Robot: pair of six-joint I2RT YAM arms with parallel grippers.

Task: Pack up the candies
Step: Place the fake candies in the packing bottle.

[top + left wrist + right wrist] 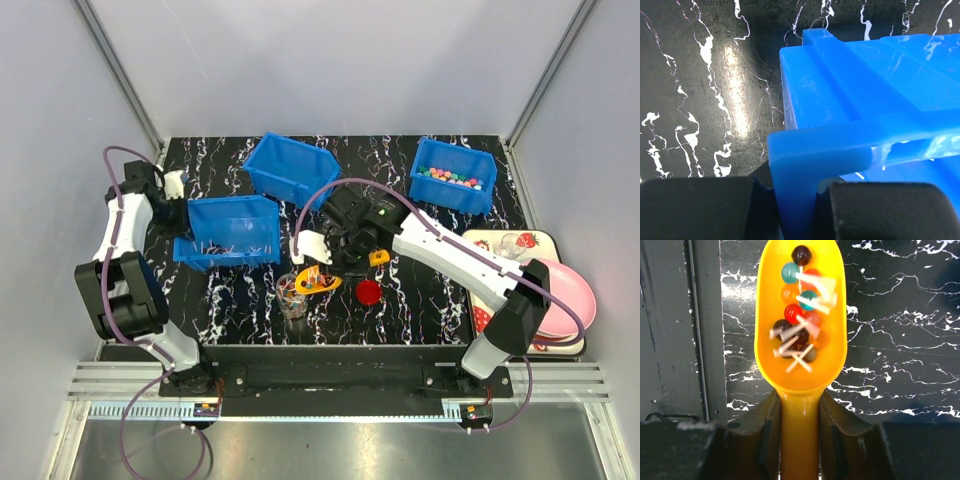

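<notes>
My right gripper (800,412) clamps the yellow plastic scoop (768,357) by its handle, small round multicoloured candies (799,315) in its bowl; my left gripper (795,202) clamps the blue plastic bin (860,100) at its rim.

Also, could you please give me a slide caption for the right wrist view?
Right gripper holds a yellow scoop loaded with candies over the black marbled table.

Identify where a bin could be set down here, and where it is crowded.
Bare marble lies between the red lid and the tray, and between the left blue bin and the near edge. Crowded: the middle, where the right pincer, yellow scoop, the jar and the lid cluster.
</notes>
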